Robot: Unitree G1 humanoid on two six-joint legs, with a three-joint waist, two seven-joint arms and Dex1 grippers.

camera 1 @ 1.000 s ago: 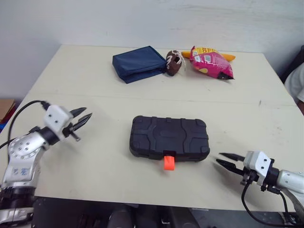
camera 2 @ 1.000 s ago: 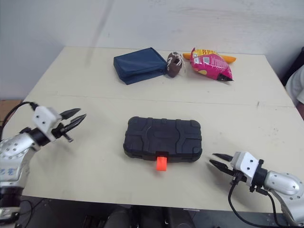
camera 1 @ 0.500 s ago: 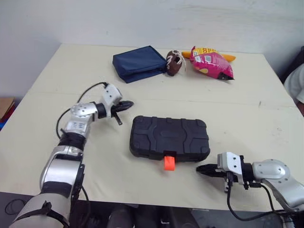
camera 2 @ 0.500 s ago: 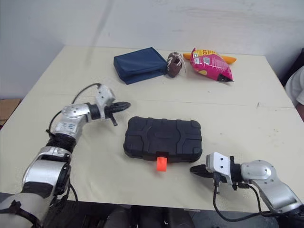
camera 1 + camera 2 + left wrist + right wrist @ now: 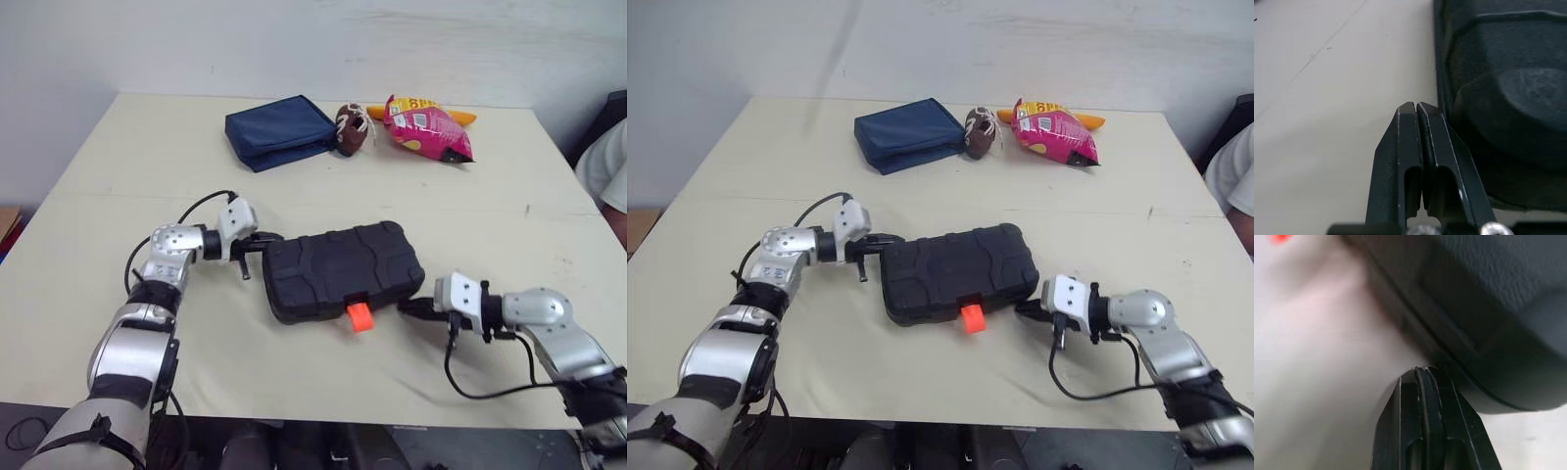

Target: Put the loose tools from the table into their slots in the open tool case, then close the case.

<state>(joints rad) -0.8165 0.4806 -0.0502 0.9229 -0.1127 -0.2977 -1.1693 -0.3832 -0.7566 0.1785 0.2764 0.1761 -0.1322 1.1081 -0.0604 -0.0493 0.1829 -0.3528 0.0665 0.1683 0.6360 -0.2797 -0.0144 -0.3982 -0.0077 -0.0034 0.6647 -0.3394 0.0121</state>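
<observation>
The black tool case (image 5: 343, 269) lies closed in the middle of the table, turned at a slant, with its orange latch (image 5: 361, 315) on the near side. My left gripper (image 5: 263, 240) is shut, its tip against the case's left end; the left wrist view has the joined fingertips (image 5: 1416, 105) beside the case wall (image 5: 1508, 98). My right gripper (image 5: 409, 307) is shut too and touches the case's near right corner, seen close up in the right wrist view (image 5: 1422, 369) under the case edge (image 5: 1488, 308). No loose tools are in view.
At the back of the table (image 5: 118, 166) lie a navy pouch (image 5: 277, 129), a small brown shoe (image 5: 351, 128) and a pink snack bag (image 5: 426, 125). A person's white sleeve (image 5: 607, 166) shows at the right edge.
Both grippers have closed in from the sides and now touch the case. The case has turned, its right end farther from me than before. The camera has shifted slightly.
</observation>
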